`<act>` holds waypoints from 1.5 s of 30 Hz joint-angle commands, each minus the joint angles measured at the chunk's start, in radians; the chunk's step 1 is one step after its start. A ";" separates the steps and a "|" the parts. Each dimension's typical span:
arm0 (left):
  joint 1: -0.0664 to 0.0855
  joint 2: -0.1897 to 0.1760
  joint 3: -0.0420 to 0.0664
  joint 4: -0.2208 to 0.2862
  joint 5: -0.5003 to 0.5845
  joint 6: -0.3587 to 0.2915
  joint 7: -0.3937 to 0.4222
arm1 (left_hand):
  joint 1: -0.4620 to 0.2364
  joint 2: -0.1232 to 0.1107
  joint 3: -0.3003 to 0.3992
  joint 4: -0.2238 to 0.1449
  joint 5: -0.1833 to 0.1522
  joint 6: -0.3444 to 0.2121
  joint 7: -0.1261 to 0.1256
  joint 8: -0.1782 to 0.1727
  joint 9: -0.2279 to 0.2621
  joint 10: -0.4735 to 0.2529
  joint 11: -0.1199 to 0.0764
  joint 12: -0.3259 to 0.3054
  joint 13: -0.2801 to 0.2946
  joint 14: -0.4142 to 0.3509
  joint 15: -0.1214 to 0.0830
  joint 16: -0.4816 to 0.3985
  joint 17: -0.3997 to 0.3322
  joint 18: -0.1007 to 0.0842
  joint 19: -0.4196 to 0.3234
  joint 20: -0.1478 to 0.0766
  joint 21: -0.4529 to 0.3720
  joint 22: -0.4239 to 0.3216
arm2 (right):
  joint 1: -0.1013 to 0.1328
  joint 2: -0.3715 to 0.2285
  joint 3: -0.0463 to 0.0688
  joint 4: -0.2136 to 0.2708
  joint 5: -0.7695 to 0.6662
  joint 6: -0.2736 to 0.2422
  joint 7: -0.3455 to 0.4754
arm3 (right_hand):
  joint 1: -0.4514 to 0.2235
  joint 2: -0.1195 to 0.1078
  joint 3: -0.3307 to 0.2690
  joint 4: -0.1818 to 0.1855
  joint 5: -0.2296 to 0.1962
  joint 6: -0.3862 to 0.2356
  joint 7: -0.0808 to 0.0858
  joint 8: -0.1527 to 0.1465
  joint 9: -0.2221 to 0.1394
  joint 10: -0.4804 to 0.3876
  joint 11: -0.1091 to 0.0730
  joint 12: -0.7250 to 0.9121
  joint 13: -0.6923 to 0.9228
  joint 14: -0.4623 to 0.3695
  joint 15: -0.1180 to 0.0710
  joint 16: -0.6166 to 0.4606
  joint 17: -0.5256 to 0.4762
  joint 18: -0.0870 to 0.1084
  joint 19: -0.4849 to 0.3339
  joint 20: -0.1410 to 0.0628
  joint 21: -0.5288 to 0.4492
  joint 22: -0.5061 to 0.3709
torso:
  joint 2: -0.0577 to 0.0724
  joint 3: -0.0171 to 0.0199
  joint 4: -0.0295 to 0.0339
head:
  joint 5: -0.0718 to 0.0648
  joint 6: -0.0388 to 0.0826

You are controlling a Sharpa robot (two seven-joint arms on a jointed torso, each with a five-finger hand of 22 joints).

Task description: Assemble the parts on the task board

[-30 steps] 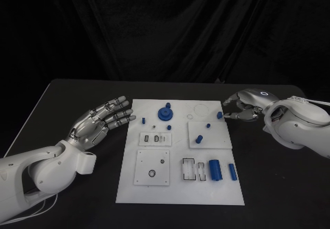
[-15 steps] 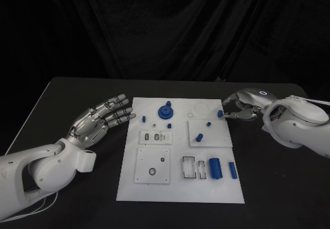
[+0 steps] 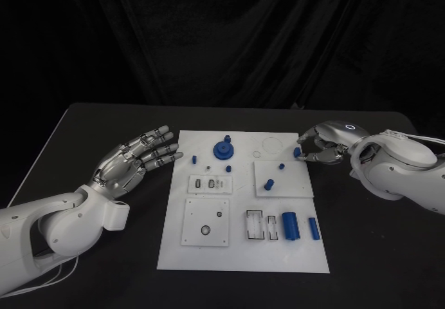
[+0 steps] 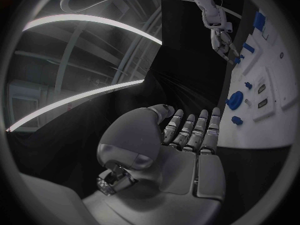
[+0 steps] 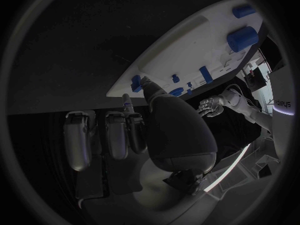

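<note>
Right hand (image 3: 323, 147) reaches to pinch a small blue part (image 3: 297, 153) at the task board (image 3: 243, 257) edge — left hand (image 3: 130, 162) (fingers spread) holds nothing.

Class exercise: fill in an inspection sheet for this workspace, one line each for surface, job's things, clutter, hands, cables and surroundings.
Surface: black table, bare around the board.
Job's things: white task board lies mid-table; blue gear-like part stands near its far edge; two blue cylinders lie side by side towards the near right; small blue pegs on the raised square plate.
Clutter: nothing seen.
Hands: left hand hovers open beside the board's left edge, holding nothing; right hand at the far right corner, fingertips around a small blue part.
Cables: a thin white cable along the right arm.
Surroundings: black curtain behind the table.
</note>
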 commanded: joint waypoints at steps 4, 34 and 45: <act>-0.001 0.002 0.000 -0.001 -0.001 0.020 0.045 | -0.011 0.000 0.006 -0.001 0.004 0.003 0.003 0.004 0.001 -0.001 0.004 0.003 0.001 0.001 0.006 0.004 0.002 -0.013 -0.001 0.001 -0.002 -0.001 | -0.006 0.007 0.000 -0.008 -0.007 0.010 -0.012 | 0.023 -0.001 -0.006 0.000 0.020 0.016 0.000 0.004 -0.002 0.102 -0.008 0.003 0.263 0.103 -0.008 0.003 0.263 0.003 0.081 -0.006 -0.005 0.238 | 0.000 -0.0007 0.0002 | 0.000 -0.002; -0.001 0.005 0.001 -0.006 -0.001 0.032 0.021 | -0.013 0.000 0.008 -0.001 0.004 0.004 0.004 0.005 0.001 0.000 0.006 0.005 0.002 0.000 0.006 0.004 0.001 -0.014 -0.003 0.001 -0.003 -0.001 | -0.011 0.044 0.001 -0.039 -0.017 0.009 -0.009 | 0.044 0.004 -0.004 0.004 0.071 0.069 0.001 0.024 0.010 0.102 -0.008 0.003 0.263 0.103 -0.008 0.003 0.263 0.004 0.079 -0.007 -0.008 0.235 | 0.000 -0.0001 0.0002 | 0.000 -0.014; -0.002 0.007 0.001 -0.008 -0.001 0.036 0.015 | -0.014 0.000 0.009 0.000 0.004 0.004 0.005 0.005 0.002 0.001 0.008 0.006 0.002 -0.001 0.007 0.005 0.001 -0.015 -0.004 0.001 -0.003 -0.002 | -0.014 0.050 0.001 -0.046 -0.017 0.002 -0.009 | 0.057 0.014 0.003 0.005 0.094 0.129 -0.004 0.054 0.037 0.102 -0.010 0.003 0.263 0.103 -0.010 0.003 0.263 0.004 0.079 -0.009 -0.010 0.235 | 0.000 -0.0003 0.0005 | 0.002 -0.021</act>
